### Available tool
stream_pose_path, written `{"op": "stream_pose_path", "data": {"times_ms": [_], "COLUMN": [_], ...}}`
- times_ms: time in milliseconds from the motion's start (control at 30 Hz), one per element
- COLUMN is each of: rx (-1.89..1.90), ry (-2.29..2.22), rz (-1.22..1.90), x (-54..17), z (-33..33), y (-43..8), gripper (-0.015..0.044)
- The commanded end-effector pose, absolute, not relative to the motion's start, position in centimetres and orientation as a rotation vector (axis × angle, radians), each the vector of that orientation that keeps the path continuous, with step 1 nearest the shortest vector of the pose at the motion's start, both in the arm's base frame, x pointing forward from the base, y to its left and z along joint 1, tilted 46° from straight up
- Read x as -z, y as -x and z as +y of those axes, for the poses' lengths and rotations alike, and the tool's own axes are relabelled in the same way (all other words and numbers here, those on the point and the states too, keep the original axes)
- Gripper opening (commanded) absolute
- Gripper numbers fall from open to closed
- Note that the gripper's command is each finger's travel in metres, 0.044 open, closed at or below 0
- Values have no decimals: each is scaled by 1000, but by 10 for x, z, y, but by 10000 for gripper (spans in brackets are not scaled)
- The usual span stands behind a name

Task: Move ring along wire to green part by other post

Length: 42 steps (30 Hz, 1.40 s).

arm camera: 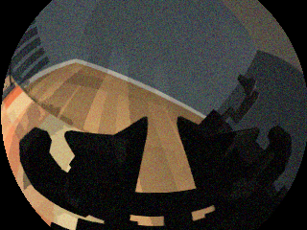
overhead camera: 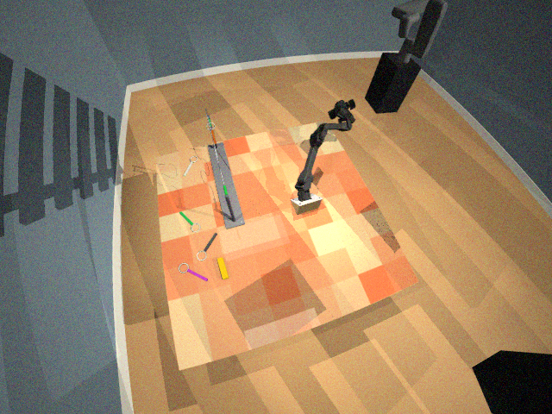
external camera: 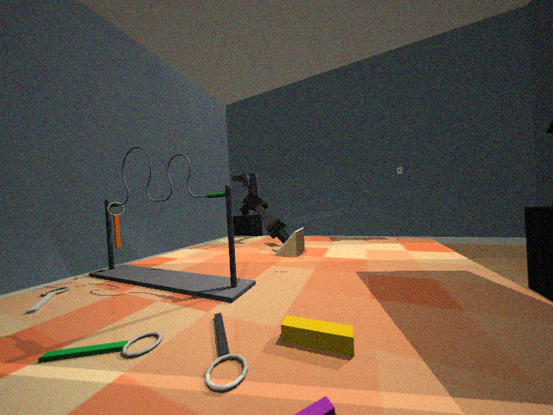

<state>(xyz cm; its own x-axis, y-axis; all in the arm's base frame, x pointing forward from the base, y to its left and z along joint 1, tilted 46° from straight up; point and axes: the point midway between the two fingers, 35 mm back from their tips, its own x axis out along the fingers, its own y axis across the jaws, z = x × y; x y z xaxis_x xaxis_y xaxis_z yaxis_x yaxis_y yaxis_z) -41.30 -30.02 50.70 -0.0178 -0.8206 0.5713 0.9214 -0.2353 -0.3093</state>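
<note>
Viewed from the yellow block's side of the worktop [overhead camera: 267, 235] [external camera: 379, 379]; places taken from the grey base plate [overhead camera: 226, 165] [external camera: 178, 281].

Nearest: purple handle [overhead camera: 197, 274] [external camera: 317, 407], well short of the plate. Yellow block [overhead camera: 222, 268] [external camera: 317, 335] and black-handled ring [overhead camera: 210, 242] [external camera: 220, 335] lie flat, in front of the plate. Green-handled ring [overhead camera: 186, 218] [external camera: 85, 350] flat, front left of it; white-handled ring [overhead camera: 189, 166] [external camera: 40, 303] flat, left of its far half.

On the plate: near post [external camera: 231, 241] and far post [external camera: 110, 241], both upright. Thin grey wire [overhead camera: 218, 160] [external camera: 150, 171] spans between, two tall humps with a dip; green at both ends.

Task ring [overhead camera: 214, 126] [external camera: 116, 215]: pale, round, hanging on the green part beside the far post, above the plate's far end. Its orange handle [overhead camera: 213, 135] [external camera: 117, 232] points down, near vertical.

Right of and beyond the plate: wedge mount [overhead camera: 300, 207] [external camera: 295, 245] carrying the black arm [overhead camera: 310, 160] [external camera: 270, 219]. Pincer [overhead camera: 341, 105] [external camera: 254, 206] [arm camera: 163, 121] raised, well apart from plate and ring, partly open, nothing between its fingers.
</note>
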Motion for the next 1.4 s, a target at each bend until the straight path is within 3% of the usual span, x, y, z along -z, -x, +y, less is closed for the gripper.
{"op": "stream_pose_path", "data": {"times_ms": [0,367,667,967,1367], "rx": [1548,1287,1039,775,396], "ry": [753,697,673,667,751], "rz": [-160,-135,-115,-103,-70], "x": [-508,-508,-505,-498,-472], "z": [-343,-434,-473,-471,-421], "y": [374,242,110,-26,-188], "gripper": [160,160,160,160,160]}}
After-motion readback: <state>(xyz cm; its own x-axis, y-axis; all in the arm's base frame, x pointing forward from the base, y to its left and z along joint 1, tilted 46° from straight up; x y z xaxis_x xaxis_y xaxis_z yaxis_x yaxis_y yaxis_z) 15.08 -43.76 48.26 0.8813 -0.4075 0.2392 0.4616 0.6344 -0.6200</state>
